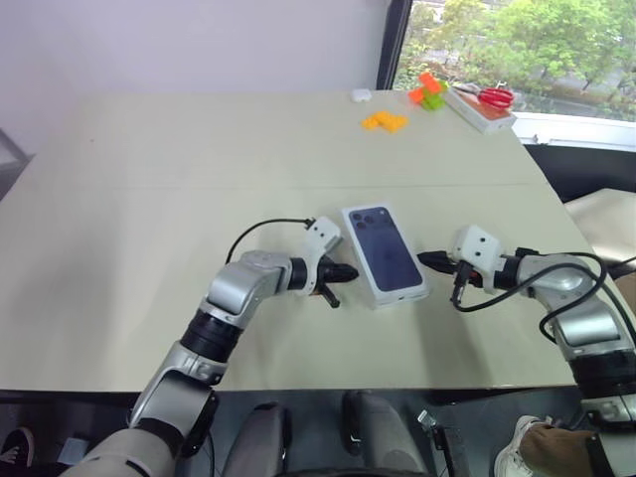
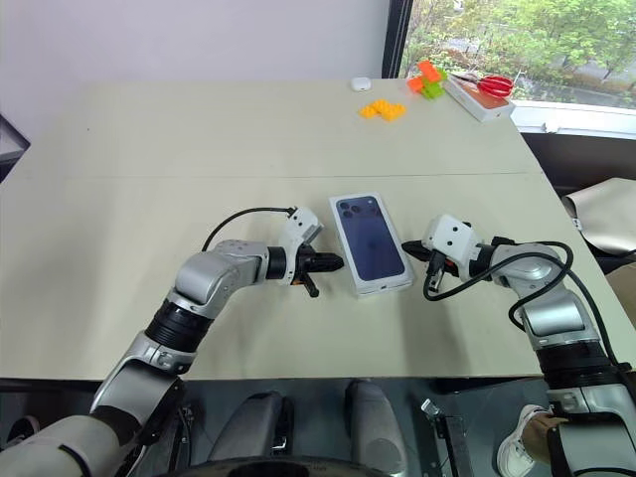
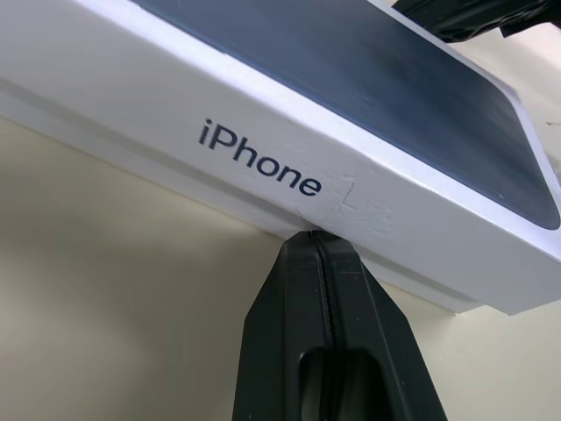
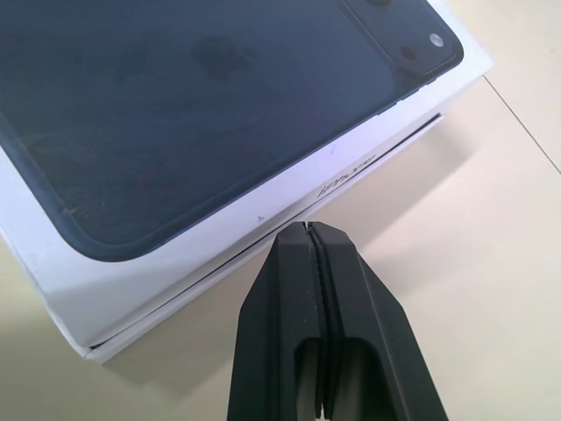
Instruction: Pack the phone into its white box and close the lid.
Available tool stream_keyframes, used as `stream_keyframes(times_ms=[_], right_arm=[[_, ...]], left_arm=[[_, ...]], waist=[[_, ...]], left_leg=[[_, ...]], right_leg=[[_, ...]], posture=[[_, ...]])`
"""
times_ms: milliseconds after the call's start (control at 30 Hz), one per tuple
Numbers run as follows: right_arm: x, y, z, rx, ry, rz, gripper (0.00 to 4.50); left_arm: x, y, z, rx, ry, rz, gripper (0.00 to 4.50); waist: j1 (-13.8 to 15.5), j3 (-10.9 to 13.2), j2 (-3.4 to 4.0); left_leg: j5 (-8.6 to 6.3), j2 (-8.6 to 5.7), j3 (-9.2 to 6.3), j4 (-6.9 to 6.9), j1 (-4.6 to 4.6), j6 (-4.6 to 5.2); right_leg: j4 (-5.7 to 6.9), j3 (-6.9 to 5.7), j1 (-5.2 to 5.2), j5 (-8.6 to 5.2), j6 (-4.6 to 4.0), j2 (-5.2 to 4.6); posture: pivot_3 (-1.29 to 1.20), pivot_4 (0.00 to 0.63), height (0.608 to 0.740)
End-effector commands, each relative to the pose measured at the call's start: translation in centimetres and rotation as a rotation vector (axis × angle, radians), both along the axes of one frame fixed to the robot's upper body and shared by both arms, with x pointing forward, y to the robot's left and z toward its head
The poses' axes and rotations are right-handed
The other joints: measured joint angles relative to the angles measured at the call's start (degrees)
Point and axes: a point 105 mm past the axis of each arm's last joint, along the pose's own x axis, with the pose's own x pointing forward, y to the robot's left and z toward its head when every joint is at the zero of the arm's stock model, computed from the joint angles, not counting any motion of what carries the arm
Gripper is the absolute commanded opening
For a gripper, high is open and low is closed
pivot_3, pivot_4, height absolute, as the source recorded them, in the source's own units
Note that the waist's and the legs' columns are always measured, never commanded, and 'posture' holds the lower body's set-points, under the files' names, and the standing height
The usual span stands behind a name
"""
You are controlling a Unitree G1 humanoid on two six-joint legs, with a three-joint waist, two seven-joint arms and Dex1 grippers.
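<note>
You are looking at the lid (image 1: 385,254) sitting on the white box (image 3: 158,149), printed phone picture facing up, camera cluster toward the far end. It is lying flat on the table, angled slightly. Along the long sides a thin seam is showing where the lid is meeting the tray beneath.

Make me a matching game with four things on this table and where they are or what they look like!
Things:
1. lid
2. left gripper
3. right gripper
4. red scissors

Descriptions:
A. shut, at the lid's right side
B. far corner, on a long white box
C. printed with a dark phone picture
D. shut, at the lid's left side

Pairs: 1-C, 2-D, 3-A, 4-B
</note>
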Motion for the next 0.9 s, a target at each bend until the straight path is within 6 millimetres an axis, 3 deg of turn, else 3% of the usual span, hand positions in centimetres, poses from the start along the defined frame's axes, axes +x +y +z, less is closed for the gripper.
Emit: stream_keyframes(times_ms=[33, 367, 767, 900], right_arm=[[0.2, -0.5, 1.5, -0.01, -0.055, -0.003, 0.02], [0.7, -0.9, 1.9, -0.017, -0.071, -0.018, 0.02], [2.1, -1.7, 2.7, -0.043, -0.108, -0.047, 0.02], [1.2, -2.7, 0.9, -0.134, -0.045, -0.006, 0.02]], left_arm=[[-0.1, -0.1, 1.1, -0.02, -0.031, -0.007, 0.0], [0.2, 2.3, 2.1, 0.003, -0.045, 0.019, 0.0], [-0.2, 2.0, 1.4, -0.004, -0.03, 0.017, 0.0], [0.0, 2.3, 0.8, 0.002, -0.023, 0.038, 0.0]], waist=[[-0.02, 0.0, 0.0], [-0.14, 0.01, -0.01], [-0.13, 0.01, -0.01], [0.06, 0.01, 0.0]], left_leg=[[0.0, 0.0, 0.0, 0.0, 0.0, 0.0], [0.0, 0.01, 0.0, -0.01, 0.0, 0.0], [-0.01, 0.01, 0.01, -0.05, 0.01, 0.01], [-0.01, 0.02, 0.0, -0.05, 0.0, 0.01]], right_leg=[[0.0, 0.0, 0.0, 0.0, 0.0, 0.0], [0.0, 0.0, 0.0, 0.0, 0.0, 0.01], [-0.05, 0.01, 0.0, 0.0, 0.0, -0.01], [-0.04, 0.0, -0.01, 0.0, 0.0, 0.02]], posture=[[0.0, 0.15, 0.74], [0.0, 0.15, 0.74], [0.0, 0.15, 0.74], [0.0, 0.15, 0.74]])
